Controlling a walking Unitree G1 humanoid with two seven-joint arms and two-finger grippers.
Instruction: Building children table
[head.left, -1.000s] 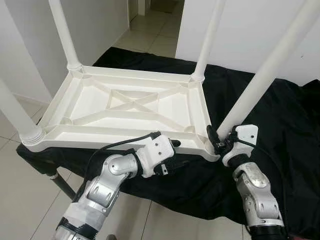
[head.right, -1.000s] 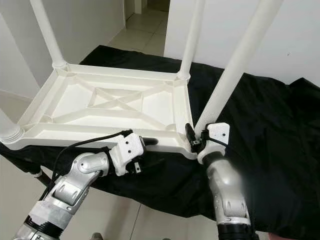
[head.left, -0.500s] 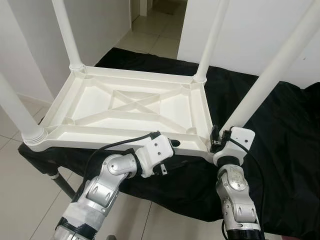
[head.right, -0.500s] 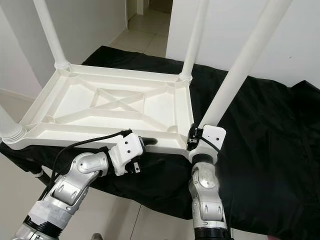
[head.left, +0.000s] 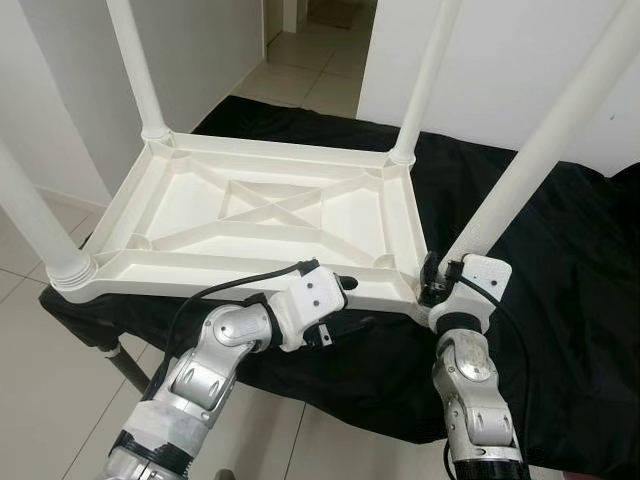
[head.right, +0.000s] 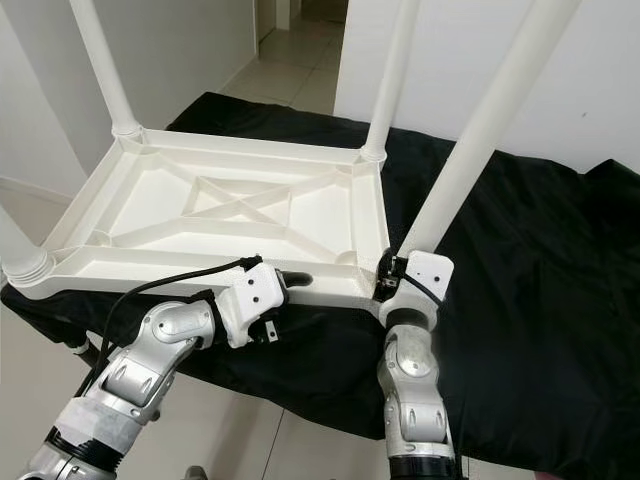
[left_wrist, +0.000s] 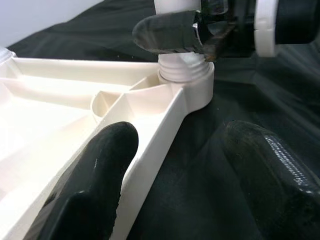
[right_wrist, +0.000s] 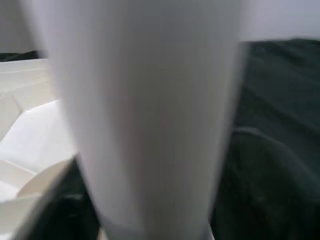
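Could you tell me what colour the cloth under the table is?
The cloth is black, clearest in the left eye view.

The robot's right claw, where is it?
The right gripper is at the tabletop's near right corner, around the base of the leg there.

— From where do the two eye views look?

— From the robot's head, forward and down on the upturned white table lying on the black cloth. They share nearly the whole scene, a little shifted sideways.

— And the left wrist view?

— It looks low along the table's near rim, very close, toward the corner socket where the right gripper sits.

— The right wrist view?

— It is pressed close to the near right leg, blurred, with the same cloth behind.
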